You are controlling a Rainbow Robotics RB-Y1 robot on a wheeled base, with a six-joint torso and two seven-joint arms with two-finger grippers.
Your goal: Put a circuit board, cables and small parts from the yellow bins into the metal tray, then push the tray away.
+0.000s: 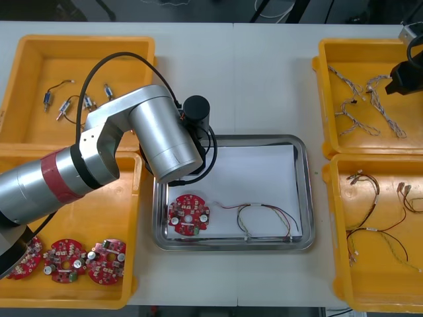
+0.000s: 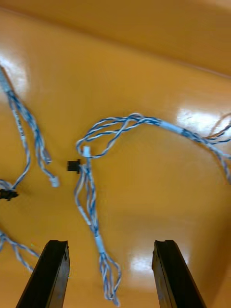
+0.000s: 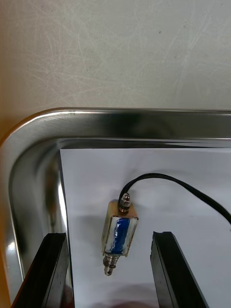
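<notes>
The metal tray (image 1: 303, 198), white inside, holds a round red circuit board (image 1: 188, 214) and a red and yellow cable (image 1: 264, 214). My left arm (image 1: 158, 132) reaches over the tray's far left corner. In the left wrist view my left gripper (image 3: 109, 236) is open. A small metal part (image 3: 119, 231) with a blue body and a black wire lies on the white lining between the fingers, touching neither. My right gripper (image 2: 111, 243) is open low over the far right yellow bin (image 1: 330, 59). A twisted blue and white cable (image 2: 91, 192) lies between its fingers.
The far left bin (image 1: 39, 53) holds several small metal parts (image 1: 66, 102). Three more circuit boards (image 1: 66, 254) lie in the near left bin. Red and yellow cables (image 1: 377, 224) lie in the near right bin. Bare table lies beyond the tray.
</notes>
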